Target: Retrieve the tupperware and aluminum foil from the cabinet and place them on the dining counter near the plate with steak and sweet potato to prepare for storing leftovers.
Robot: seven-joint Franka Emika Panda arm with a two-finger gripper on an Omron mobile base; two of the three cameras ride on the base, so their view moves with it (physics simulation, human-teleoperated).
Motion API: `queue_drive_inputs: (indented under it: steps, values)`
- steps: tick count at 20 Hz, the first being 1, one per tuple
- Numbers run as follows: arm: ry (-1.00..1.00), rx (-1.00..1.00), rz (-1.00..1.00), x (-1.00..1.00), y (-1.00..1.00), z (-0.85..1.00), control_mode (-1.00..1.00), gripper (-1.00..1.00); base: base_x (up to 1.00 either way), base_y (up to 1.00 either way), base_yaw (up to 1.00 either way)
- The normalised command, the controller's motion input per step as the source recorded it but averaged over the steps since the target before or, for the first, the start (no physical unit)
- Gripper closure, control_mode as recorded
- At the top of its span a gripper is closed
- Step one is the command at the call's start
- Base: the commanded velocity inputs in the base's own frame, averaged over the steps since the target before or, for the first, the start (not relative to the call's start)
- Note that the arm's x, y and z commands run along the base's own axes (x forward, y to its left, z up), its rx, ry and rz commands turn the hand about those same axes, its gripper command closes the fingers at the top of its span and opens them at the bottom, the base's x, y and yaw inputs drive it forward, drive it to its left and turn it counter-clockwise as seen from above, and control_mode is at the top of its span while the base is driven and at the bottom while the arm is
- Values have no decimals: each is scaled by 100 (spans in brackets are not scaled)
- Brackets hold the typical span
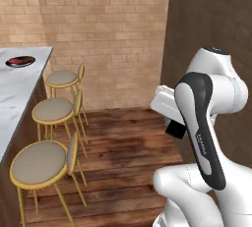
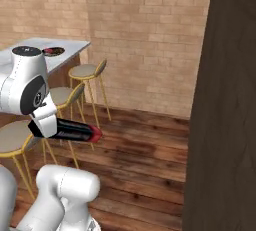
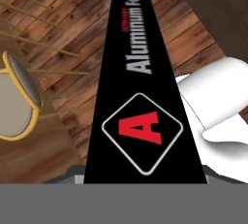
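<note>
Three gold-framed stools (image 1: 51,110) stand in a row along the marble worktop (image 1: 17,91) in the left base view, over a dark plank floor (image 1: 128,142), with a brick wall (image 1: 98,29) behind. A dark plate (image 1: 20,61) with something red on it sits near the far end of that worktop. The white arm (image 1: 206,123) is folded up at the right, and a small black end of the aluminum foil (image 1: 175,130) pokes out from behind its forearm. From the right base view, the foil carton (image 2: 75,130) is held roughly level in mid-air above the floor, its red end cap pointing away from the arm toward the middle of the room; the pincer (image 2: 47,125) is clenched around its near end, just beside the nearest stool (image 2: 20,137). The worktop (image 2: 70,47) and the plate (image 2: 53,51) lie farther back on the left, well apart from the carton, and a dark wooden panel (image 2: 225,125) fills the right side. Looking along the hand, the black carton (image 3: 140,97) runs straight away from the pincer, showing a red "A" emblem in a white diamond and white "Aluminum" lettering, with a stool seat (image 3: 14,99) and floorboards below it.
</note>
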Motion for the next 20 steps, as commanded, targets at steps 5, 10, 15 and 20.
queue_drive_inputs:
  steps: [5, 10, 15, 20]
  values:
    - [0, 0, 0, 0, 0, 0, 100, 100, 100, -70, 42]
    - [0, 0, 0, 0, 0, 0, 100, 100, 100, -77, 38]
    - [0, 0, 0, 0, 0, 0, 100, 100, 100, -78, 38]
    - [0, 0, 0, 0, 0, 0, 100, 100, 100, -77, 40]
